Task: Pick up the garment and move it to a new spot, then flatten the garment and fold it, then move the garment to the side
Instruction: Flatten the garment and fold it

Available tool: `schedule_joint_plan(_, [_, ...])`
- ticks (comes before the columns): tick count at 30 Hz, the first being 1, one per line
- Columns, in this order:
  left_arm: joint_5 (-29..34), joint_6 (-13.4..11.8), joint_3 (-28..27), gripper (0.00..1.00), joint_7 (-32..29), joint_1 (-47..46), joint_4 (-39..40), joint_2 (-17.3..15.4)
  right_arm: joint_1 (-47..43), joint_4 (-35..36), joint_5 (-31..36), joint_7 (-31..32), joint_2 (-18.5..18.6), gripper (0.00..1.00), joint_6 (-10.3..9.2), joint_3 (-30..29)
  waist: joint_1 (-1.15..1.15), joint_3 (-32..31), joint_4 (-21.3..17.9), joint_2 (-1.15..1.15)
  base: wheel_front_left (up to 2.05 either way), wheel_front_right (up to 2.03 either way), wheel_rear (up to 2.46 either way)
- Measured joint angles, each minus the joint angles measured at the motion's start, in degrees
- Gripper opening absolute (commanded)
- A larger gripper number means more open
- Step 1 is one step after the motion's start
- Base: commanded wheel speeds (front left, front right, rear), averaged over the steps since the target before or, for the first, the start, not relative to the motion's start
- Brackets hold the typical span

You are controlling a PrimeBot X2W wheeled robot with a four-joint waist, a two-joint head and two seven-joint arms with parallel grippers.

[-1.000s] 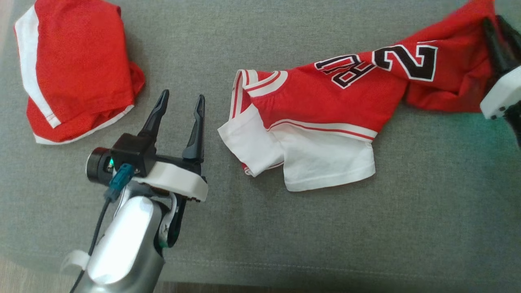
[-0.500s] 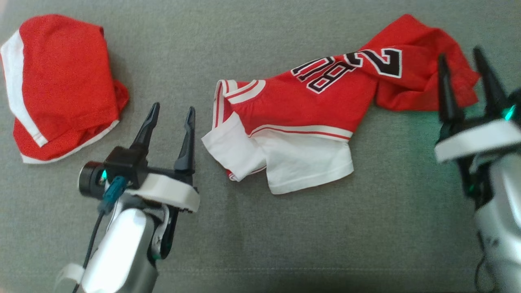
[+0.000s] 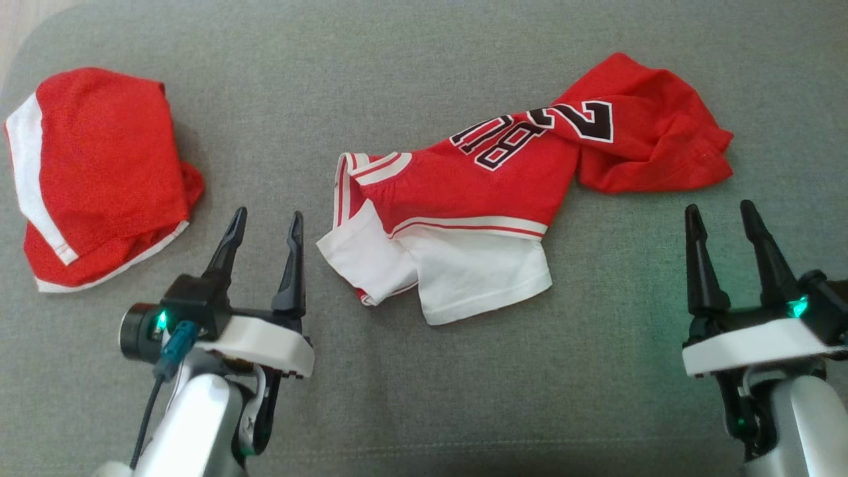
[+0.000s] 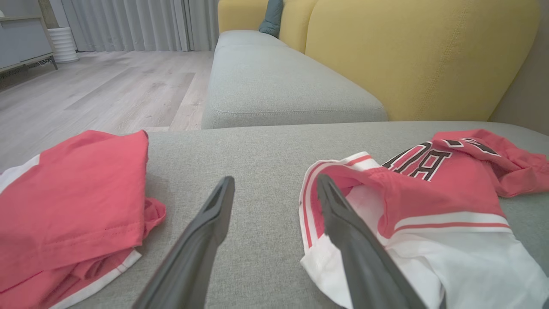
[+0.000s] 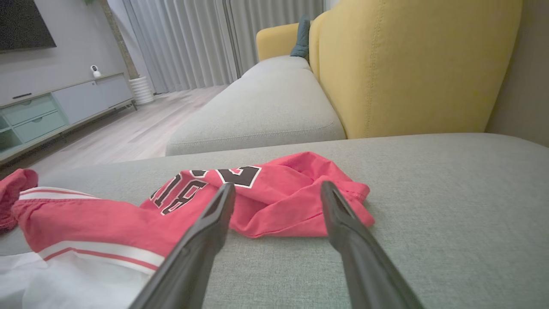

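The garment is a red and white jersey with black lettering, lying crumpled across the middle of the grey cushion; it also shows in the left wrist view and the right wrist view. My left gripper stands open just left of the garment's white sleeve, holding nothing. My right gripper is open too, a little in front of the garment's red right end, apart from the cloth. Seen from each wrist, the left gripper and right gripper hold nothing between their fingers.
A second red garment with a white stripe lies bunched at the far left of the cushion. A yellow sofa back rises behind, and wooden floor lies beyond the cushion's left edge.
My right gripper has let go of the garment's red end and drawn back toward me, open. The garment's right end has dropped onto the cushion. The head camera has shifted.
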State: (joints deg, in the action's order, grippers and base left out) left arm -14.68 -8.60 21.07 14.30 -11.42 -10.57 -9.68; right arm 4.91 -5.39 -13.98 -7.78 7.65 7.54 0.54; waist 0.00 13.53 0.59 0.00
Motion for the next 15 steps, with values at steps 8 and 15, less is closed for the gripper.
schedule_joint_plan(8, [0.0,-0.1,0.0,1.00,0.0,0.7,0.1,-0.3,-1.0,2.0,0.5,1.8,-0.4,1.00,0.00,-0.9,0.00,-0.8,-0.1,0.00,0.00,0.00,0.00])
schedule_joint_plan(15, [0.0,-0.1,0.1,1.00,0.0,0.7,0.1,-0.3,-1.0,2.8,0.5,2.9,-0.6,1.00,0.00,-1.3,0.00,-0.8,0.0,0.00,0.00,0.00,0.00])
